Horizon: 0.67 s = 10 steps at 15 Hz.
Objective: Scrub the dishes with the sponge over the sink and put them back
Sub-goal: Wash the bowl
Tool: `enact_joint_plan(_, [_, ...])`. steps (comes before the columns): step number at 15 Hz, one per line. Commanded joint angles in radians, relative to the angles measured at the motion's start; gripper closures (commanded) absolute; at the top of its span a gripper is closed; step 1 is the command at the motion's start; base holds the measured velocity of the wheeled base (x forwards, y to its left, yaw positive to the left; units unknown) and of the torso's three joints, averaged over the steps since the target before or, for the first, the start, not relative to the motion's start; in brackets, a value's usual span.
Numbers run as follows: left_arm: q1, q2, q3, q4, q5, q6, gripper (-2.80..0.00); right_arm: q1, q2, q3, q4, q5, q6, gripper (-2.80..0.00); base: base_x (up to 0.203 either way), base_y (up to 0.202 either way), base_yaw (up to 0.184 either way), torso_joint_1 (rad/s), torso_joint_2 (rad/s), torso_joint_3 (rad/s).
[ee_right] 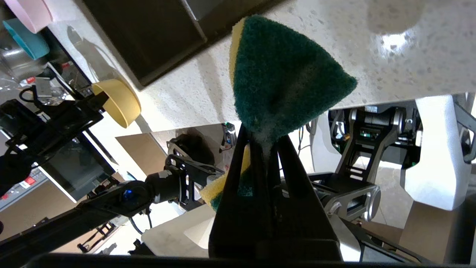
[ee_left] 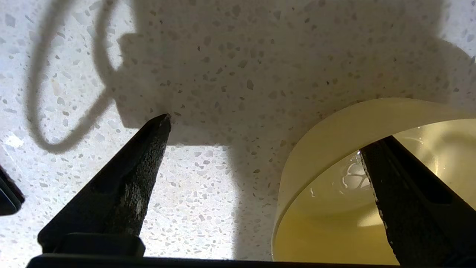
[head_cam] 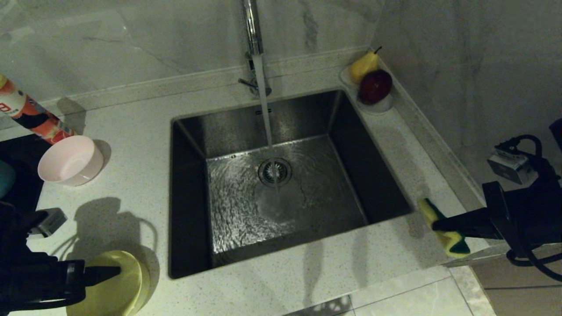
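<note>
beside steel sink (head_cam: 307, 127), pinched scratchy sponge (ee_right: 286, 78)

text: none legible | orange-and-white bottle (head_cam: 26, 115) print: too blurred to read

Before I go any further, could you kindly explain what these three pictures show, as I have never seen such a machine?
It is a two-armed robot at a kitchen counter. The wide picture comes from a camera on its head; the other two come from cameras on its wrists, behind the fingers.

The left gripper is open, its rim-side finger inside the yellow bowl and the other outside on the counter. The right gripper is shut on the green and yellow sponge, beside the sink, where the tap is running.

A pink bowl stands on the counter, and a blue bowl shows beside it in the right wrist picture. A pear and a dark red fruit sit in a white dish.
</note>
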Motion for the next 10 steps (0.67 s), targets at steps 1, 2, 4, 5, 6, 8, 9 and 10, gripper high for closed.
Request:
enact_joint_plan(1, [-0.008, 0.005, -0.009, 0.003, 0.024, -0.005, -2.80, -0.003, 0.005, 0.025, -0.003, 0.004, 0.002, 0.00, 0.000, 0.000, 0.000, 0.000, 0.00, 0.000])
enact_joint_plan(2, [-0.010, 0.006, -0.018, 0.003, 0.042, -0.005, -2.80, -0.002, 0.004, 0.031, -0.003, 0.004, 0.001, 0.00, 0.000, 0.000, 0.000, 0.000, 0.00, 0.000])
enact_joint_plan(4, [-0.010, 0.009, -0.037, 0.004, 0.085, -0.005, -2.80, -0.003, 0.000, 0.039, -0.003, 0.004, 0.001, 0.00, 0.000, 0.000, 0.000, 0.000, 0.00, 0.000])
enact_joint_plan(5, [-0.011, 0.007, -0.046, 0.004, 0.099, -0.005, -2.80, -0.005, -0.001, 0.040, -0.003, 0.002, 0.001, 0.00, 0.000, 0.000, 0.000, 0.000, 0.00, 0.000])
enact_joint_plan(6, [-0.010, 0.005, -0.060, 0.013, 0.109, -0.005, -2.80, -0.015, -0.002, 0.040, -0.003, 0.002, 0.001, 0.00, 0.000, 0.000, 0.000, 0.000, 0.00, 0.000])
enact_joint_plan(8, [-0.010, 0.006, -0.067, 0.013, 0.143, -0.003, -2.80, -0.024, -0.001, 0.042, -0.003, 0.004, 0.000, 0.00, 0.000, 0.000, 0.000, 0.000, 0.00, 0.000])
enact_joint_plan(9, [-0.010, 0.005, -0.068, 0.011, 0.165, -0.003, -2.80, -0.026, -0.002, 0.050, -0.003, 0.003, 0.000, 0.00, 0.000, 0.000, 0.000, 0.000, 0.00, 0.000])
enact_joint_plan(10, [-0.010, 0.003, -0.072, 0.012, 0.170, -0.001, -2.80, -0.026, -0.004, 0.057, -0.005, 0.002, 0.000, 0.00, 0.000, 0.000, 0.000, 0.000, 0.00, 0.000])
